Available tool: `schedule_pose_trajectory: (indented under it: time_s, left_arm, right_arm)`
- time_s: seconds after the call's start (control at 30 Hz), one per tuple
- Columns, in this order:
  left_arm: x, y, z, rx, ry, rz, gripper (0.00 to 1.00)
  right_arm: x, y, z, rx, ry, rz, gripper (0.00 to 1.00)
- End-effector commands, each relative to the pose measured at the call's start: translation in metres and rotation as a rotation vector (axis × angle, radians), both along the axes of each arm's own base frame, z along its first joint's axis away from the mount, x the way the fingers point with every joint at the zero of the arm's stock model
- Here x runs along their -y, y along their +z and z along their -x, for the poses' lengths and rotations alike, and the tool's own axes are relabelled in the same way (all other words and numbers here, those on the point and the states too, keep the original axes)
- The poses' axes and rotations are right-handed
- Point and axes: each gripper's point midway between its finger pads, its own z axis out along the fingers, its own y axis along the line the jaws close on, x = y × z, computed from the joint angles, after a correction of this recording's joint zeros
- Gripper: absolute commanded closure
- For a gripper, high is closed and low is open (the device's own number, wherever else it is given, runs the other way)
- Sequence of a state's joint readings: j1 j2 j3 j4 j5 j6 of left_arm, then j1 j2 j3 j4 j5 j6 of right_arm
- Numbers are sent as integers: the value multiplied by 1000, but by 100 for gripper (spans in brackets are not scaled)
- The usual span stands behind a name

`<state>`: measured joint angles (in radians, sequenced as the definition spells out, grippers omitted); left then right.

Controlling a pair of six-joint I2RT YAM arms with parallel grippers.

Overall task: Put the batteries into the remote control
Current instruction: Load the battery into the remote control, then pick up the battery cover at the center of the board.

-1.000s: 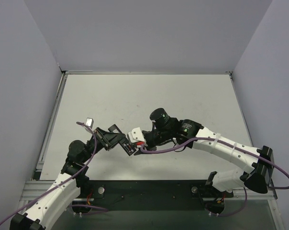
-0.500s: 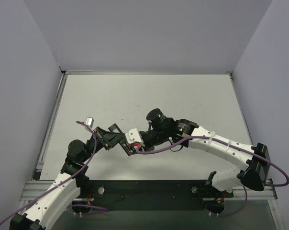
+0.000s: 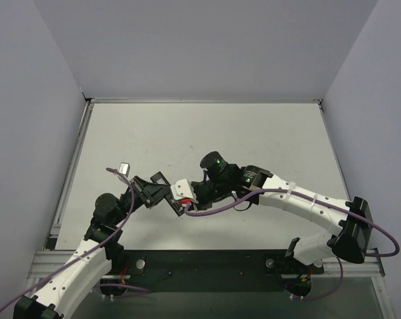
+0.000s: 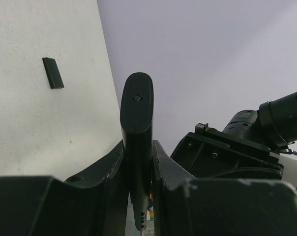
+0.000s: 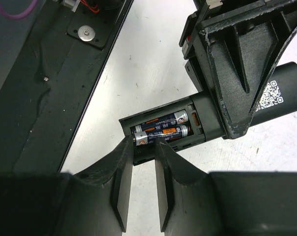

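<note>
The right gripper [image 5: 143, 142] has its fingers parted only a little, with nothing clamped between them. Its tips sit at the open end of the remote control [image 5: 188, 125], one on each side of the end of the nearer battery. Whether they touch that battery cannot be told.

The batteries [image 5: 163, 131] lie side by side in the remote's open compartment, labels up. The farther one looks seated, but the nearer one sits askew and still needs a press to sit flat.

The left gripper [image 4: 137, 147] is closed firmly on the remote control, holding it on edge above the table [image 4: 40, 128]. In the right wrist view, the left gripper reaches in from the upper right and holds the remote near its middle.

The short black cover [image 4: 52, 73] lies flat on the table, well apart from both grippers.

Compared with a second ago, the right arm [image 3: 300, 203] has moved slightly left in the overhead view. Its gripper now sits close to the left one. The left arm has not moved.

This suggests the second battery is just going in and the loading is nearly finished. The cover is not yet fitted.
</note>
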<state>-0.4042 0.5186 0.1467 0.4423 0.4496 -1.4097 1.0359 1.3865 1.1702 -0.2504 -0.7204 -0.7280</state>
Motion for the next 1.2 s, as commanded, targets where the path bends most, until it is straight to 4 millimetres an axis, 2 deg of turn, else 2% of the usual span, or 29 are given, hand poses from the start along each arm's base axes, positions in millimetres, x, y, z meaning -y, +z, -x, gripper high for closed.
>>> schedule_pose_trajectory:
  time_s: [0.0,0.27,0.6,0.9,1.17]
  left_arm:
    - [2,51,7,137,-29,65,100]
    - [1,64,13,185,-43,98,100]
    - [-2,75,18,212,-43,146,100]
    - [-3,76,18,206,-38,156,100]
    - [-5,78,17,216,-28,171,100]
  right_arm:
    - [-11,7,-12,43,-26,-12,82]
    - [-15,-13,-26,14,-100,66,87]
    - [-16,-41,-50,-21,-260,177,100]
    - [-23,-41,-79,-32,-479,161,100]
    - [-28,-45,-90,-82,-629,144,100]
